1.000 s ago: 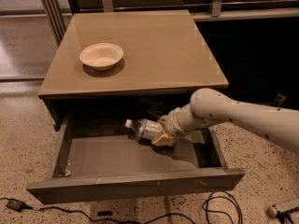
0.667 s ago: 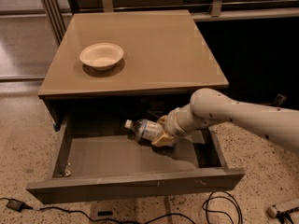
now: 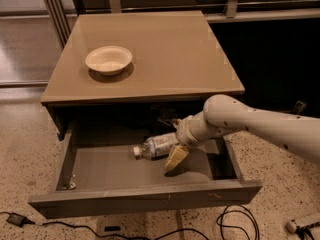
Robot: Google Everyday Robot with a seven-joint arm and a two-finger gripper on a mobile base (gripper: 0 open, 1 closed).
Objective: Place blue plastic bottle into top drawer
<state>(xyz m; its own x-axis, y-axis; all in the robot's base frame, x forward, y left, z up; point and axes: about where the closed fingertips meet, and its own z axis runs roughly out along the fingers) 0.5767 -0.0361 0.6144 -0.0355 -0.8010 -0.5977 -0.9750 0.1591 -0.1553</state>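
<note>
The work stands at the placing step: the blue plastic bottle (image 3: 157, 145) is inside the open top drawer (image 3: 145, 201), lying on its side with the white cap pointing left and the base towards the right. The pincer (image 3: 175, 152) is down in the drawer's right half, reaching in from the right on the white arm (image 3: 250, 124), and sits right at the bottle's base end, touching or all but touching it. The pincer is open and not clamped on the bottle, and the bottle lies on the drawer floor. The next move likely calls for a lift straight up, clear of the table (image 3: 165, 44) edge above, without rolling the bottle. The cream bowl (image 3: 109, 59) sits on the table, well apart.
</note>
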